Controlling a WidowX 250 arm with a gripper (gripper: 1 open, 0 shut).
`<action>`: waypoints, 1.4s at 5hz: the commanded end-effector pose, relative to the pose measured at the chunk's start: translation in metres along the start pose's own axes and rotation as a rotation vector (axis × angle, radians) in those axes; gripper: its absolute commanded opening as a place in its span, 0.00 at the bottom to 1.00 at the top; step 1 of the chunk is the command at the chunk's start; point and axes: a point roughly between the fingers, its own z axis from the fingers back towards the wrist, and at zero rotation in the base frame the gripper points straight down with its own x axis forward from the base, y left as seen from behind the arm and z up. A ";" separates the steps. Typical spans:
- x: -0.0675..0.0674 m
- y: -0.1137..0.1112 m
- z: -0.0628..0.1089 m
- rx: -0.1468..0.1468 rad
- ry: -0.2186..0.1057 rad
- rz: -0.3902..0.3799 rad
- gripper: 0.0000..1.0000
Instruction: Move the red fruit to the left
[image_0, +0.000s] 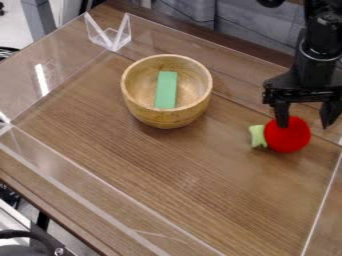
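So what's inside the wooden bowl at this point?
The wooden bowl holds a flat green block, lying along its bottom. Nothing else shows inside; the near wall hides a little of the floor. The red fruit sits outside, on the table under the open gripper.

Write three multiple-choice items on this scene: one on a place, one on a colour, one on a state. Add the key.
1. Where does the green block lie?
A. in the bowl
B. on the table
C. under the gripper

2. What colour is the fruit below the gripper?
A. yellow
B. red
C. purple

3. How do the gripper's fingers stand?
A. shut on the block
B. shut with nothing between
C. open over the fruit

Key: A, the block lies inside the bowl; B, the fruit is bright red; C, the fingers are spread above it.
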 end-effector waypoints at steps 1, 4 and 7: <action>0.001 -0.002 0.010 -0.023 -0.037 0.004 1.00; 0.004 0.005 0.017 -0.033 -0.044 0.050 0.00; 0.017 0.026 0.085 -0.121 -0.101 0.165 0.00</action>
